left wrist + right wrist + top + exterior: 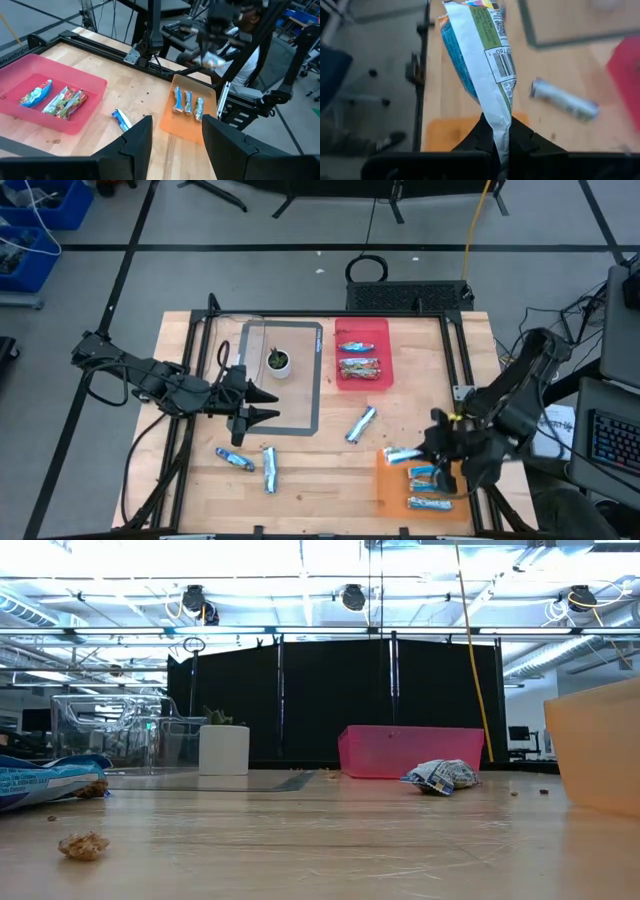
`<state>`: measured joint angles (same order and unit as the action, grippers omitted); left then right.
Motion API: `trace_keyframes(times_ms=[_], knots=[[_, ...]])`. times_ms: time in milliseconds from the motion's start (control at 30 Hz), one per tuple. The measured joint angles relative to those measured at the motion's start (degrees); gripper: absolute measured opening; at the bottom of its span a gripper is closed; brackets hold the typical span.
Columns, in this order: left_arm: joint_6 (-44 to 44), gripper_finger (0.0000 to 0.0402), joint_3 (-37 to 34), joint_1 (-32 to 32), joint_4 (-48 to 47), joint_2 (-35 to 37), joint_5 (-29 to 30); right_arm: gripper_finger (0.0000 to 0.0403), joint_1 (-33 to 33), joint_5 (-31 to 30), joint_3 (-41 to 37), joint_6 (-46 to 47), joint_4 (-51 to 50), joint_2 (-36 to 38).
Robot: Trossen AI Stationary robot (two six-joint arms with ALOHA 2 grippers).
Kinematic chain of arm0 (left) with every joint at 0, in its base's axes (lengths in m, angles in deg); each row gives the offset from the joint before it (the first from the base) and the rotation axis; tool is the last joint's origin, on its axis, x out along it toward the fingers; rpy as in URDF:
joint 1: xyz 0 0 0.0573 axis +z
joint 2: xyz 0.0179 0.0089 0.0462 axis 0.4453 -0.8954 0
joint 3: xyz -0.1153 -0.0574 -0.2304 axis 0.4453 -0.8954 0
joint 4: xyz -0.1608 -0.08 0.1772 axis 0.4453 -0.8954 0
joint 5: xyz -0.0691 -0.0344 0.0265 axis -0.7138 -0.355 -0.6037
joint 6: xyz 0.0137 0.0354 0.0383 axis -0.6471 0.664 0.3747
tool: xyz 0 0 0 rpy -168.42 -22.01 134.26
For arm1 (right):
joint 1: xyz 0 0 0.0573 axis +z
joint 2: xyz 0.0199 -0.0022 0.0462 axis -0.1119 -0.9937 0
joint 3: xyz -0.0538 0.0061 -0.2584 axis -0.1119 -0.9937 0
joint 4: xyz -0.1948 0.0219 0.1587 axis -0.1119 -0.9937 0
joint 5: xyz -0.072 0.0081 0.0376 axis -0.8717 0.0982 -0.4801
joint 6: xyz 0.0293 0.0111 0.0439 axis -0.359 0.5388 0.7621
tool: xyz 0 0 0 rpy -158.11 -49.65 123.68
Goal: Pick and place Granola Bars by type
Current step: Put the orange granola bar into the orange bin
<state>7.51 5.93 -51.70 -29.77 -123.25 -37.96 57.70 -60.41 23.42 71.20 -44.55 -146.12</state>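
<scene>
Several blue-and-silver granola bars lie flat in the orange tray. Three more lie on the table. The red tray holds red-green-and-silver bars and a blue one. My right gripper is over the orange tray's far left corner, shut on a blue-and-white bar. My left gripper hovers open over the grey-edged mat, beside the small potted plant, touching nothing. My right gripper pinches the bar by one flat crimped end between its two fingers. The rest of the bar reaches out past the fingertips toward the table's left. The bar is lifted clear above the orange tray.
A clear box stands beyond the table, and the white plant pot stands on the mat. Crumbs lie on the wood near the front edge. Black frame rails run along the table's sides. Open wood lies between the mat and the orange tray.
</scene>
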Motion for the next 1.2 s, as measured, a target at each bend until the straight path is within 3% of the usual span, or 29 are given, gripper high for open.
trace_keyframes(times_ms=[300,633,933,1200], knots=[[-0.68,0.0175,0.02,0.00,0.31,0.00,0.00,0.0010,0.98,9.62,0.00,6.28,-3.48,-10.56],[-2.02,0.0175,0.02,-0.01,0.27,0.00,0.02,0.0010,0.98,11.55,-0.05,6.76,-4.47,-20.15],[-1.58,0.0175,0.02,0.00,-0.01,0.01,-0.04,0.0009,0.47,13.28,-6.10,8.39,-1.18,-20.96],[-1.52,0.0175,0.02,-0.01,-0.01,0.01,-0.20,0.0009,-1.42,17.59,-15.18,7.96,9.12,-20.98]])
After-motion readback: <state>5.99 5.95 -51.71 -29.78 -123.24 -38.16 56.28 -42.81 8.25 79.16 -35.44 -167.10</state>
